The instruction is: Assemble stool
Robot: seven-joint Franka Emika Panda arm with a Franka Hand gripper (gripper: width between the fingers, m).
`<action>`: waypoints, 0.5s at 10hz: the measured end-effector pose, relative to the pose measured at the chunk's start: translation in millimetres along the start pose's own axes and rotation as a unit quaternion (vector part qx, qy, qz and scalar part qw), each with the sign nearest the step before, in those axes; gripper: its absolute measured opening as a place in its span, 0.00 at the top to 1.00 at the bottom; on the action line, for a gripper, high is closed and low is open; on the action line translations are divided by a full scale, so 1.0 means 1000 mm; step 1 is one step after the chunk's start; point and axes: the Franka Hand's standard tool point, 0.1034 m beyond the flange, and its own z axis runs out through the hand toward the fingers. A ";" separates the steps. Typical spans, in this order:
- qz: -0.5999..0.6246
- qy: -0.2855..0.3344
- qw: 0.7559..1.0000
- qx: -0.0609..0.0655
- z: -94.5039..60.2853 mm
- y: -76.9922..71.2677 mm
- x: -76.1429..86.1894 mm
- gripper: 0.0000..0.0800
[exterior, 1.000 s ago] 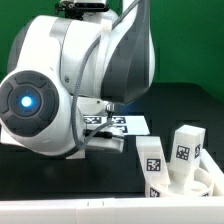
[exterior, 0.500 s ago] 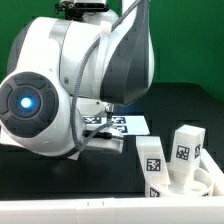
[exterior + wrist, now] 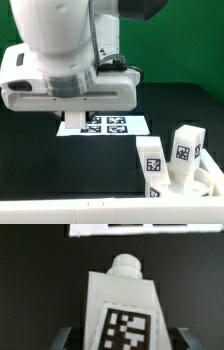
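exterior view: the white arm (image 3: 70, 60) is filling the upper part of the picture on the exterior view's left, its wide wrist block hanging over the black table (image 3: 180, 105). the marker board (image 3: 105, 126) is lying flat on the table just below the wrist, partly covered by it. the fingertips themselves are not showing in this view.

wrist view: the gripper (image 3: 118, 339) is pinching a stool leg (image 3: 122, 297), one dark finger (image 3: 64, 338) sitting on each side of the white block, both touching its flanks. the leg is carrying a black-and-white tag (image 3: 125, 328) on the face toward the camera, and its rounded peg end is pointing away toward the marker board's edge. black table is showing all around the leg; whether the leg is resting on the table or lifted off it cannot be told.

exterior view's right, near the front: two more legs (image 3: 152, 165) are standing upright, just beside each other, tags facing the camera. a curved white rim, seemingly the seat (image 3: 205, 183), is lying at their base, touching them, partly hidden by the white front wall. this group is sitting well apart from the wrist.
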 end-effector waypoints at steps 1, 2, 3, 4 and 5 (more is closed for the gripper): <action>0.000 0.028 1.000 -0.002 -0.002 0.000 0.003 0.60; 0.007 0.064 0.998 -0.002 -0.017 -0.010 0.002 0.60; -0.008 0.107 0.994 -0.001 -0.058 -0.043 -0.008 0.60; -0.031 0.140 0.990 -0.010 -0.088 -0.063 -0.015 0.60; -0.047 0.170 0.984 -0.021 -0.111 -0.078 -0.015 0.60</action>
